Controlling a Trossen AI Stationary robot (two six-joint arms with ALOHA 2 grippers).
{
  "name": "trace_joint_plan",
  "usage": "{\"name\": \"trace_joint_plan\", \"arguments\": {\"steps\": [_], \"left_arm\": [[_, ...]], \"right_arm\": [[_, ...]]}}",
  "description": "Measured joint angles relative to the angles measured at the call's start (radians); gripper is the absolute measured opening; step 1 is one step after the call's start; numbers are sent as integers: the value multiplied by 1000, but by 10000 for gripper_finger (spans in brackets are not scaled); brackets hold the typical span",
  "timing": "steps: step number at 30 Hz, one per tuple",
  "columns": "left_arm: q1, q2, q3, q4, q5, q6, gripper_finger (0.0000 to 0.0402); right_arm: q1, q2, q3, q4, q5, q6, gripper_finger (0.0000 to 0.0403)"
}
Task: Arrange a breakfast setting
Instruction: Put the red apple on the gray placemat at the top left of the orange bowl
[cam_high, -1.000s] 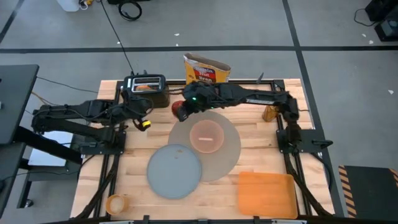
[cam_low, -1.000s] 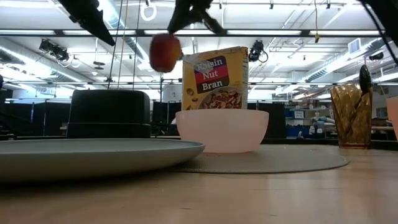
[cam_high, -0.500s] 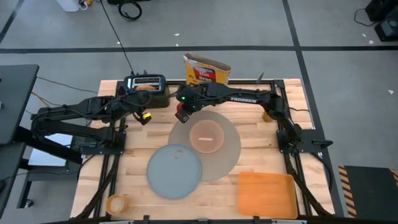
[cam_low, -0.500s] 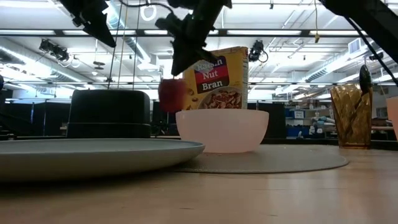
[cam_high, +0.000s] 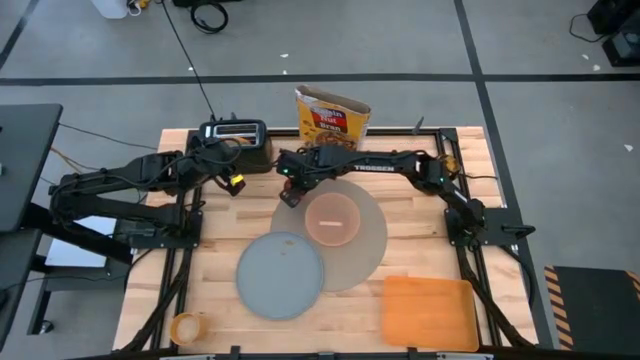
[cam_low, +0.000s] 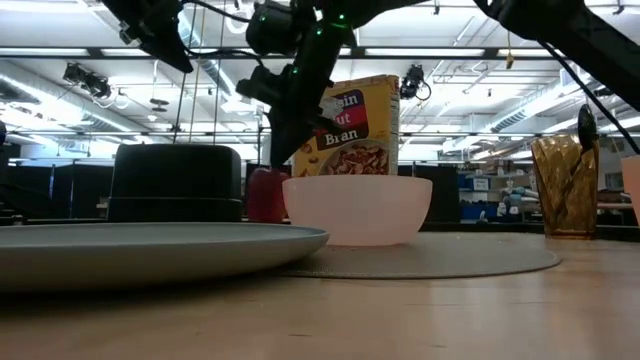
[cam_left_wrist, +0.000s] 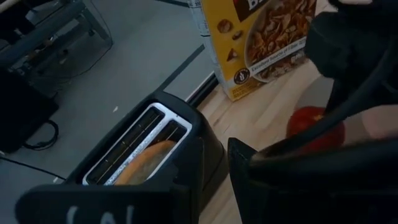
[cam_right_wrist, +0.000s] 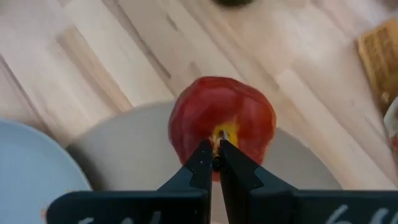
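While the left gripper (cam_high: 232, 183) waits beside the black toaster (cam_high: 236, 139), fingers indeterminate, the right gripper (cam_right_wrist: 214, 163) stands clamped on the stem of the red apple (cam_right_wrist: 222, 126). That apple (cam_high: 290, 194) sits at ten o'clock on the taupe mat (cam_high: 368, 255), beside the pink bowl (cam_high: 332, 219). Placement appears nearly complete; next, release and lift straight.

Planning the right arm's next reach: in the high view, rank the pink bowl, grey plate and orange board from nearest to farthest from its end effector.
From the right end effector:
1. Pink bowl, beside it on the mat.
2. Grey plate, toward the front.
3. Orange board, front right corner.
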Motion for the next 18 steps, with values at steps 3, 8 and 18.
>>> {"name": "trace_joint_plan", "arguments": {"steps": [3,8,18], "left_arm": [[0,-3,0,4,1,-14,80],[0,-20,54,1,82,-85,80],[0,-48,226,-26,288,-113,80]], "right_arm": [[3,7,-1,0,-2,-3,22],[4,7,-1,-8,-2,-3,22],[5,16,-1,-22,-5,-44,22]]}}
